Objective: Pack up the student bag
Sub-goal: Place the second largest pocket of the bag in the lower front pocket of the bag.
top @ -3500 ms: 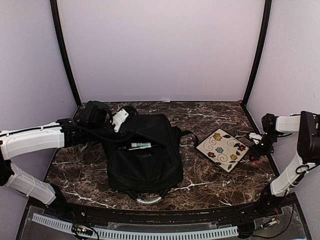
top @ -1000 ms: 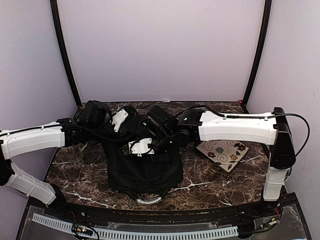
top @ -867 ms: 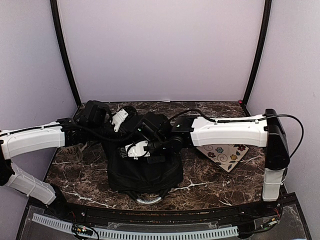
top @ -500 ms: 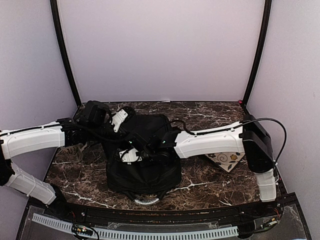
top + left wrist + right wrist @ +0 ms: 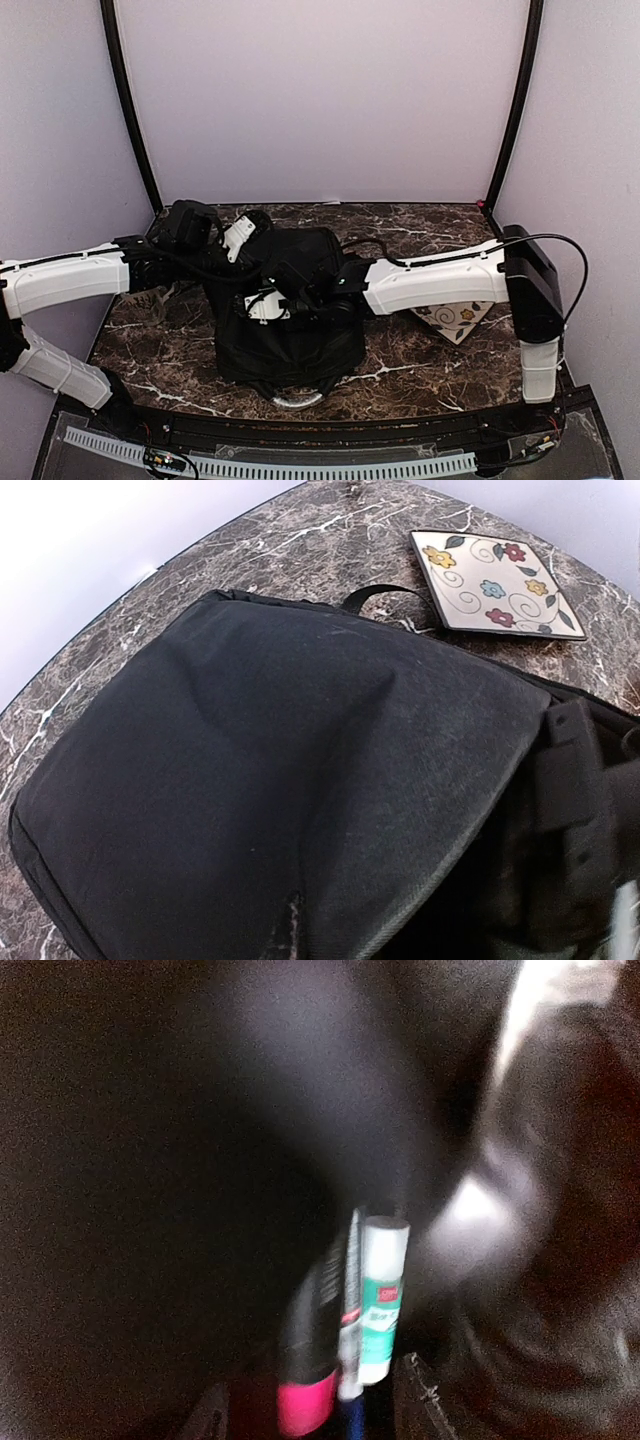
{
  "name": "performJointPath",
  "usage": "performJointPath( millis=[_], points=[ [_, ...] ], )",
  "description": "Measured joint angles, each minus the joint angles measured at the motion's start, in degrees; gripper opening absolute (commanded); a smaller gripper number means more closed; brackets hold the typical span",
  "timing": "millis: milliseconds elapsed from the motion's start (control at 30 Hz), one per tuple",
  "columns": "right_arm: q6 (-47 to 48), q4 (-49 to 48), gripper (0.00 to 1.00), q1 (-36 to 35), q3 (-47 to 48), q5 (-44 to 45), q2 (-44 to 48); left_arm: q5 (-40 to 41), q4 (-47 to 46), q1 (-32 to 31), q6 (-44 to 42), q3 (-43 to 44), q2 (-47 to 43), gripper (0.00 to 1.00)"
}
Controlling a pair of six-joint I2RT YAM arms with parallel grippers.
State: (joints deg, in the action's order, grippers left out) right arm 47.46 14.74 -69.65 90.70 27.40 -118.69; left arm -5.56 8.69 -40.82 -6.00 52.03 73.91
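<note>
Marble tabletop [image 5: 420, 360]: inside the student bag [image 5: 290, 340], your right gripper [image 5: 315, 1402] stands released before a glue stick [image 5: 383, 1300], label unreadable; left gripper [image 5: 238, 233] clenched.

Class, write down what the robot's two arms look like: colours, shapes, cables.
The left arm and right arm have white boxy shells linked by black joints, with black wrist sections. A thin black cable loops beside the right arm's elbow.

No legible text anywhere; green label [image 5: 381, 1317] on white tube [image 5: 385, 1250] too blurred
</note>
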Motion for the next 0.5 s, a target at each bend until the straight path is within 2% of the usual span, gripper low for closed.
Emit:
performJointPath(
  millis=[200, 367, 500],
  points=[
    [-3.5, 4.5, 0.59, 0.3, -9.3, -7.0, 10.0, -2.4, 0.5, -0.2, 0.0, 0.6, 0.6, 0.01],
    [-6.0, 5.2, 0.59, 2.0, -16.4, -11.6, 14.9, -6.4, 3.5, -0.2, 0.2, 3.4, 4.0, 0.25],
    [-6.6, 5.3, 0.59, 3.3, -23.7, -15.0, 19.9, -14.1, 8.4, -0.5, 0.3, 8.2, 8.7, 0.43]
  ],
)
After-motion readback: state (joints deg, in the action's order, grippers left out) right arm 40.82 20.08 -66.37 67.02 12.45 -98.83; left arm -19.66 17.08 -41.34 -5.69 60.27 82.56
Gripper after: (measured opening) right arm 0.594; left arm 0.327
